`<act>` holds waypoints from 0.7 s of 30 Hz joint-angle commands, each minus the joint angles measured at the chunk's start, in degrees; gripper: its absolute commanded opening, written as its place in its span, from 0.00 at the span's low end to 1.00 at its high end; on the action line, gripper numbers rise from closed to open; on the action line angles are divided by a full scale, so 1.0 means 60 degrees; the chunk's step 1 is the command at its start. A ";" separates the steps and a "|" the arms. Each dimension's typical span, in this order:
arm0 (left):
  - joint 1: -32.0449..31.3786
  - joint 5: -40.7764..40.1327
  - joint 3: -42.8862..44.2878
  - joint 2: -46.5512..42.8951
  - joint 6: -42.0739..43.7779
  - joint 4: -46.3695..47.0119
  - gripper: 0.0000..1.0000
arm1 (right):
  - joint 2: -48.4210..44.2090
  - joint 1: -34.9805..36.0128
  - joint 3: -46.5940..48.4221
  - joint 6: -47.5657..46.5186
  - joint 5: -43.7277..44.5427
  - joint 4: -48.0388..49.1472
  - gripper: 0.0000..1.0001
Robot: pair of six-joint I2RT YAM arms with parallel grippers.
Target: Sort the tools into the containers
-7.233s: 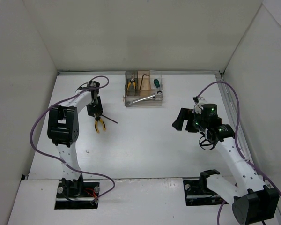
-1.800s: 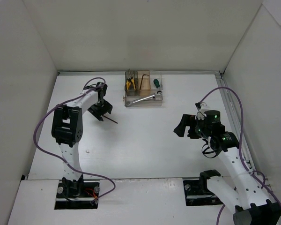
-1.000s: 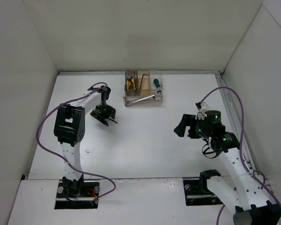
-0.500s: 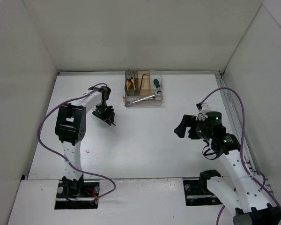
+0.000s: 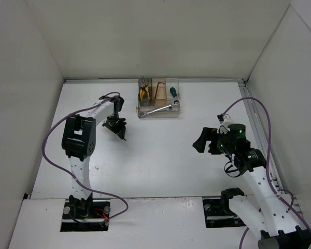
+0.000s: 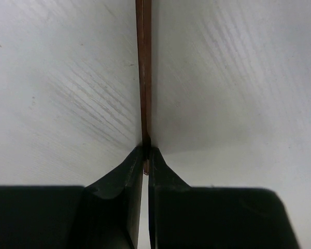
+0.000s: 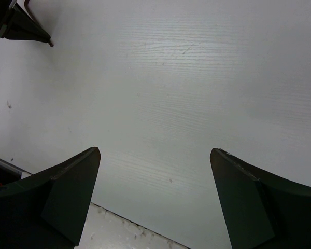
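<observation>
Overhead view with both wrist views. The left gripper [image 5: 118, 132] is lowered to the white tabletop [image 5: 160, 161] at left of centre, in front and to the left of the organizer box [image 5: 158, 115]. In the left wrist view the jaws of the left gripper [image 6: 146, 153] are clamped on one end of the thin dark rod [image 6: 143, 67]. The rod runs straight away from the fingertips [image 6: 136, 155] to the top edge of that view, close along the tabletop. Whether it touches the surface cannot be told.

The organizer box stands at the far middle of the tabletop, near the back wall. Its left upright compartment holds the yellow-handled pliers [image 5: 144, 93]. The tan middle compartment holds the hex key [image 5: 159, 90]. The right compartment holds the green-handled screwdriver [image 5: 172, 92]. The silver wrench [image 5: 158, 109] lies slantwise in the long low front tray.

The right gripper [image 5: 199, 143] hangs over the right half of the tabletop, well apart from the box and from the left gripper, pointing toward the centre. In the right wrist view the jaws of the right gripper [image 7: 155, 151] stand wide apart, with only bare tabletop between them.

A purple cable [image 5: 45, 141] loops along the left arm, and another [image 5: 261, 111] arches over the right arm.
</observation>
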 commanded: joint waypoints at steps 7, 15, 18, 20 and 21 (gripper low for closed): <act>-0.0165 -0.3028 0.0717 -0.1290 0.1447 -0.0895 0.00 | 0.0099 0.0020 0.0052 -0.0079 -0.0048 0.0319 0.85; -0.0560 -0.4274 0.1259 -0.2023 0.2546 -0.0443 0.00 | 0.0143 0.0020 0.0082 -0.0020 -0.0034 0.0305 0.85; -0.0867 -0.4611 0.1976 -0.2010 0.3440 0.0070 0.00 | 0.0143 0.0006 0.0082 -0.0005 -0.0004 0.0305 0.85; -0.0999 -0.4641 0.2752 -0.1791 0.4067 0.0405 0.00 | 0.0173 0.0020 0.0082 0.0009 -0.0019 0.0319 0.85; -0.1131 -0.4598 0.3161 -0.1717 0.4347 0.0568 0.00 | 0.0202 0.0020 0.0111 0.0009 -0.0019 0.0305 0.85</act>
